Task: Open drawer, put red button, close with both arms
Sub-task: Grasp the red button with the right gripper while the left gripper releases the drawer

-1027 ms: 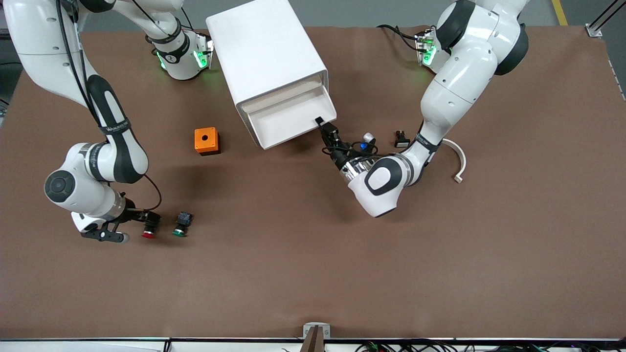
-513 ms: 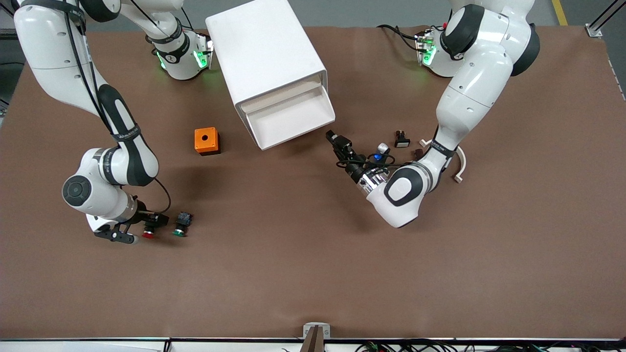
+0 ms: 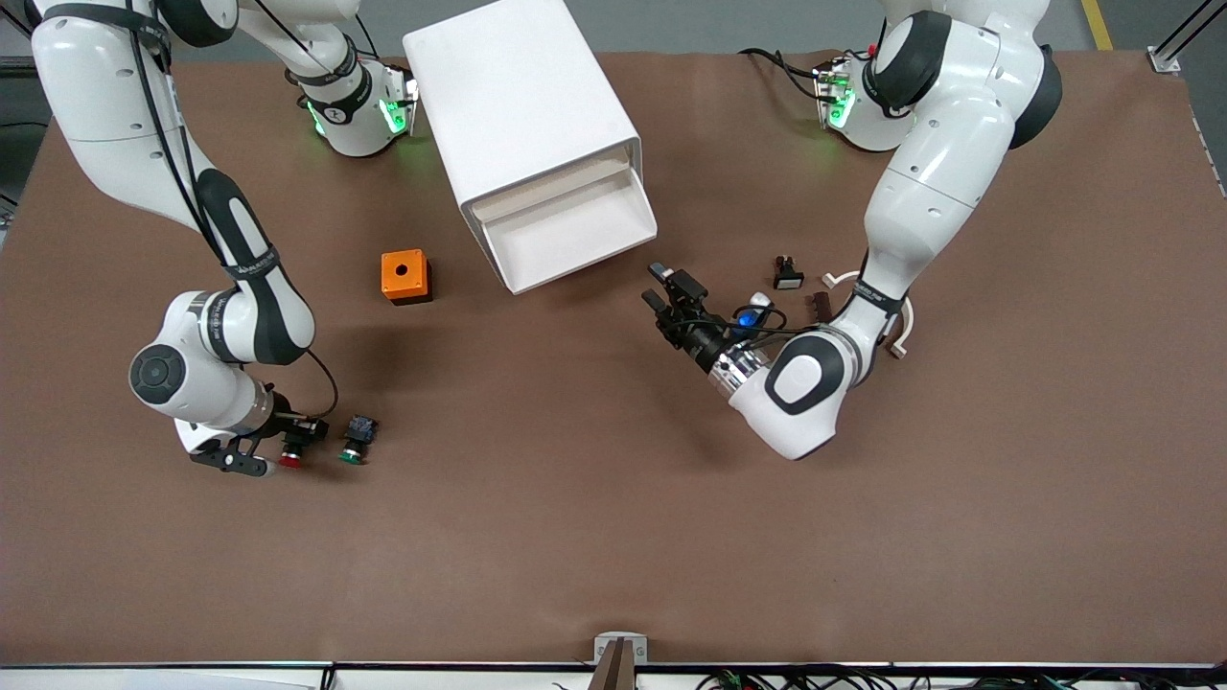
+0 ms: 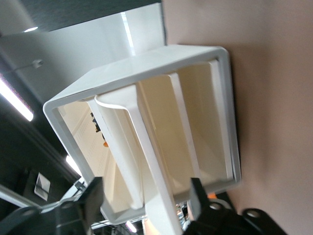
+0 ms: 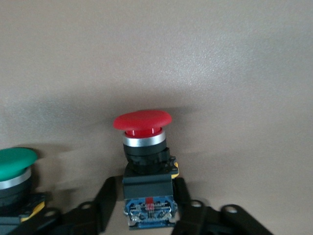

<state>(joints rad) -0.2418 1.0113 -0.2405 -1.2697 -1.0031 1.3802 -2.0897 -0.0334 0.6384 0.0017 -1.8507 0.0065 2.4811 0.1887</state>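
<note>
The drawer (image 3: 566,233) stands pulled out of the top of the white cabinet (image 3: 518,96), a few small things inside it. My left gripper (image 3: 657,286) is open just off the drawer's corner, a little nearer the front camera and clear of it. In the left wrist view the drawer (image 4: 146,142) shows between my left gripper's (image 4: 144,205) spread fingers, farther off. The red button (image 3: 290,456) lies on the table toward the right arm's end. My right gripper (image 3: 292,443) is closing on its black body. In the right wrist view both fingers of my right gripper (image 5: 144,200) flank the red button (image 5: 143,122).
A green-capped button (image 3: 351,450) lies right beside the red one, also seen as the green cap (image 5: 14,161). An orange box with a hole (image 3: 405,275) sits beside the cabinet. Near the left arm lie a small black switch (image 3: 787,273) and a white curved piece (image 3: 904,321).
My left gripper let go of the drawer's corner, drew back toward the front camera and opened. My right gripper began closing on the red button's body.
</note>
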